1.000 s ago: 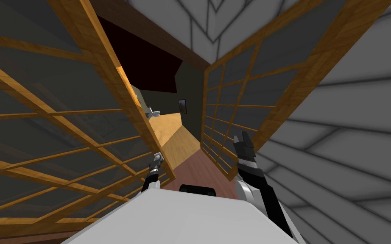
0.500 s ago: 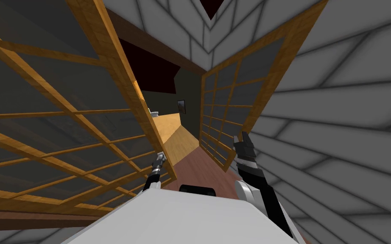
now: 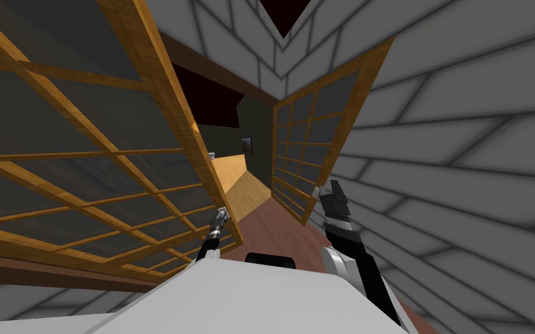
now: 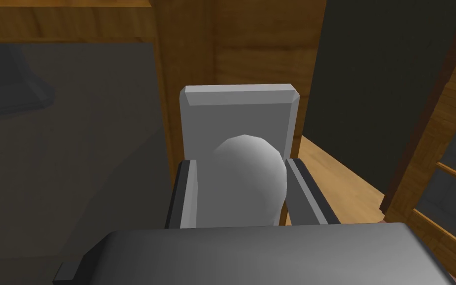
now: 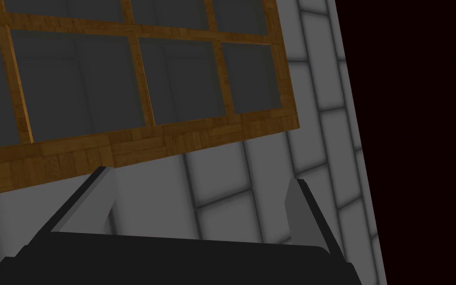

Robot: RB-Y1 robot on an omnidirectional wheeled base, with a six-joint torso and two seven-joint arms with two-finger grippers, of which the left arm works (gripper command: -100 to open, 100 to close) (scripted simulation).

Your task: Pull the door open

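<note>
My left gripper [image 4: 242, 163] is clamped on the grey knob [image 4: 249, 183] at the free edge of the left door [image 3: 165, 98], which stands ajar on my left. My right gripper [image 5: 198, 175] hangs with fingers apart, near the right door [image 5: 123, 143] and the wall [image 5: 222, 198]

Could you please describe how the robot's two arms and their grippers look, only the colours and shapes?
Both forearms are slim, black with white sections: the left arm and the right arm. The left gripper and the right gripper each have a dark, box-shaped body and two thin, flat, light grey fingers with darker edges. All the surfaces are plain, without markings.
</note>
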